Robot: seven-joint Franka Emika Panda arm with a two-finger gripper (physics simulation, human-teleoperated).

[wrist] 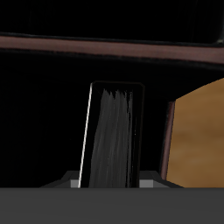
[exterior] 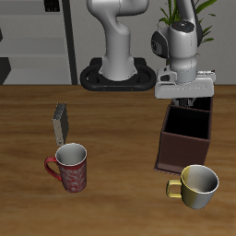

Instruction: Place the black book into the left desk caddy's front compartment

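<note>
My gripper [exterior: 187, 98] hangs over the end of the left desk caddy [exterior: 182, 146] that lies nearer the robot's base. It is shut on the black book [wrist: 112, 136], which points straight down between the fingers into the dark inside of the caddy. In the exterior view only a dark sliver of the book [exterior: 188, 102] shows under the gripper. In the wrist view the gripper [wrist: 112, 182] shows only as grey finger bases on both sides of the book, and a maroon caddy wall [wrist: 105, 48] runs across beyond it. I cannot tell which section lies below.
A small grey-tan book [exterior: 61, 123] stands on the table away from the caddy, with a red patterned mug [exterior: 69, 168] in front of it. A yellow mug [exterior: 196, 185] stands close to the caddy's near end. The wooden table [wrist: 199, 131] shows beside the caddy.
</note>
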